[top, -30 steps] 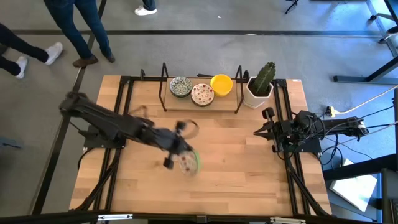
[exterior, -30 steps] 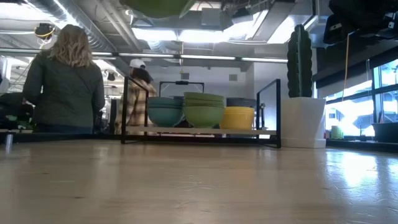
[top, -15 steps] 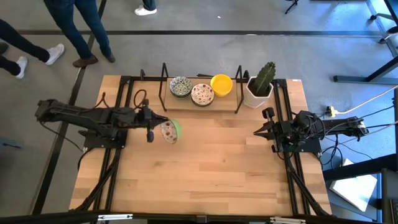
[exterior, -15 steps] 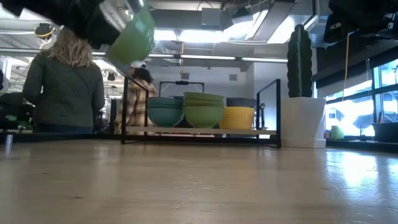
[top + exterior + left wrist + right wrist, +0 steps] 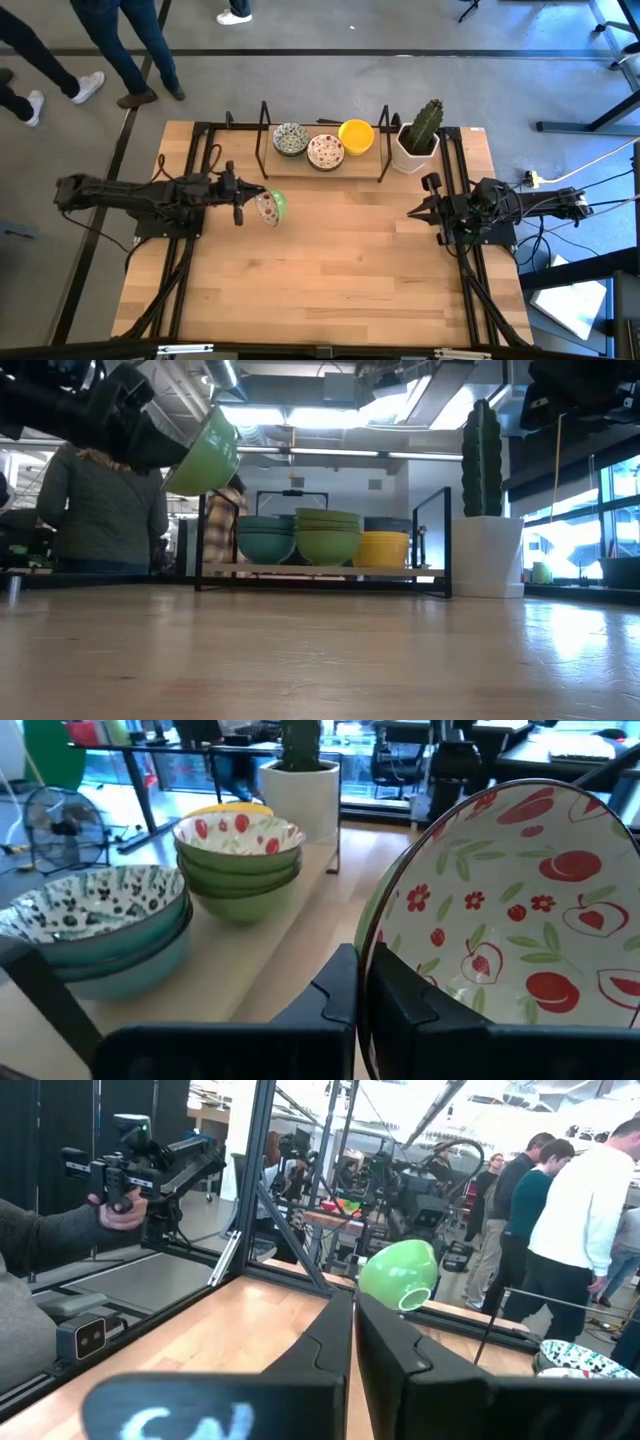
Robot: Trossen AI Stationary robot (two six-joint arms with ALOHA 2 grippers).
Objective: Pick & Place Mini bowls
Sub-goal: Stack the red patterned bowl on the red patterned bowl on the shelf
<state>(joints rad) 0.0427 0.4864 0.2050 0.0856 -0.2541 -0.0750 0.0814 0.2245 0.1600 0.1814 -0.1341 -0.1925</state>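
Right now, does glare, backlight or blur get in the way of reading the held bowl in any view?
High view: evenly lit, held bowl small but sharp. Low view: bright ceiling lights behind leave the left gripper dark. Left wrist view: bowl close, sharp. Right wrist view: own fingers blurred, bowl clear.

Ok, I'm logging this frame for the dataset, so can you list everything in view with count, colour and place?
held bowl: one, green outside, white inside with red fruit print, tilted in the air left of table centre
rack: one, black frame with wooden shelf, table's far edge
blue-green stack: one, teal outside, rack's left
red-speckled stack: one, green outside, rack's middle
yellow bowl: one visible from above, rack's right
cactus pot: one, white, green cactus, right of rack
table: one, light wood
people: several, beyond the table
left gripper: shut on the held bowl's rim
right gripper: shut, parked at right edge
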